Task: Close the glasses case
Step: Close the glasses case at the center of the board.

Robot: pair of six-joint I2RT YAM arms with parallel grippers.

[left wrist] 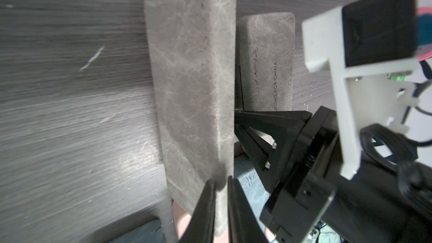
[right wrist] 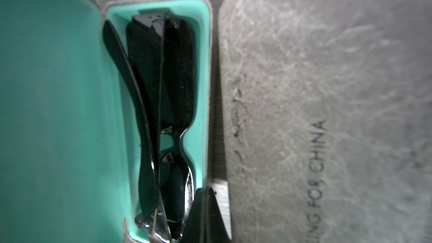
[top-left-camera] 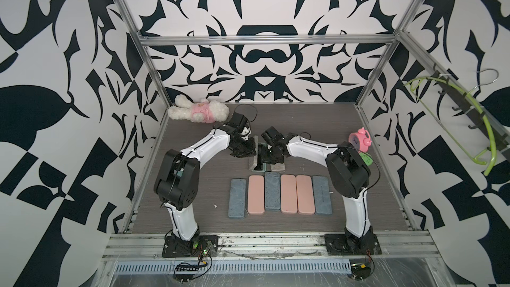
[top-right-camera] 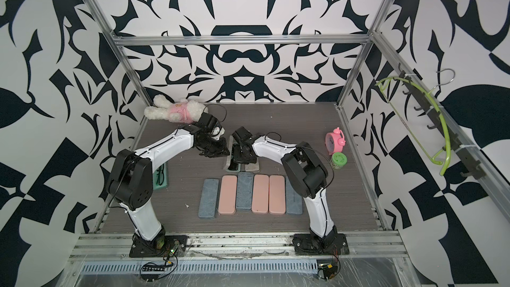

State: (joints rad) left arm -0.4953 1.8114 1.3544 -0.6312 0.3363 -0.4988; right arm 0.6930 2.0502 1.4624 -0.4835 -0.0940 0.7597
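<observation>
Black-and-white patterned walls (top-left-camera: 262, 51) boxed in the dark wood-grain counter (top-left-camera: 303, 122). The left arm (top-left-camera: 204, 144) and right arm (top-left-camera: 311, 147) both reached to its middle. Nearer their bases lay a row of closed cases (top-left-camera: 288, 194), blue and pink, side by side. Just behind that row sat the glasses case (right wrist: 201, 90), open, between the two end effectors. A grey closed case (right wrist: 327, 78) lay just beside it on the right arm's side. The open case's lid (left wrist: 191, 78) stood close to upright on the left arm's side.

I had the left end effector (left wrist: 220, 181) narrowed, both fingertips at the lid's outer side, pushing it. The right end effector (right wrist: 204, 195) was fully closed and empty, its tip down at the case's rim near one end. I read that as bracing the case. Dark sunglasses (right wrist: 161, 78) lay folded in the teal lining, one temple close along the hinge side.

To do this well, I judged the lid should swing in an arc about the hinge rather than be shoved sideways, or the case would skate toward the grey one. The brace had to lift clear before the lid landed on it. That temple also needed watching, so it did not get nipped.
</observation>
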